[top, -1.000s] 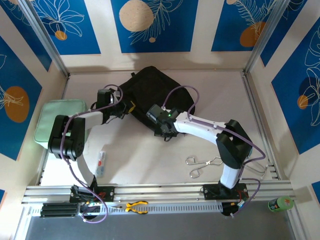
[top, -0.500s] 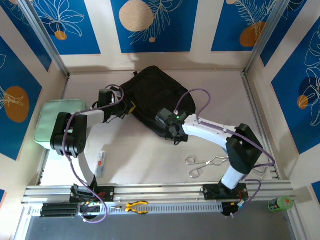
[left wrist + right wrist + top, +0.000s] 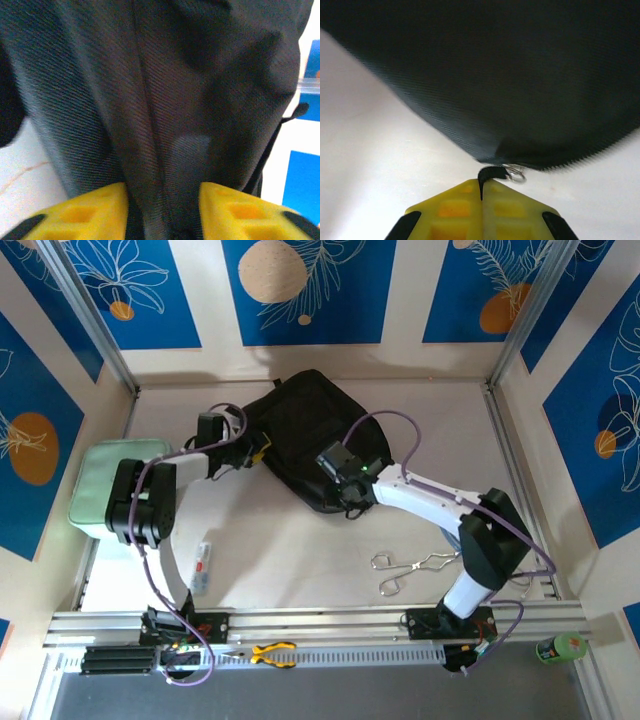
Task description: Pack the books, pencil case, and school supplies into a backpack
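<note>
1. The black backpack [image 3: 305,425] is lying at the far middle of the table [image 3: 300,560], between the two arms.
2. A fold of its fabric lies between the open fingers of the left gripper [image 3: 162,202]. The right gripper [image 3: 482,197] is clamped tight on the black zip pull [image 3: 491,174], beside a small metal ring [image 3: 516,175].
3. The thin pull could be slipped out if tugged off the zip's line. The soft bag could be dragged, not opened, without a left pinch.
4. The right arm's purple cable [image 3: 372,420] is looped over the bag and could be snagged.
5. A mint-green pouch [image 3: 100,475] lies beside the left arm. A small tube [image 3: 203,565] and a metal tool [image 3: 410,568] lie nearer, well apart from the bag.
</note>
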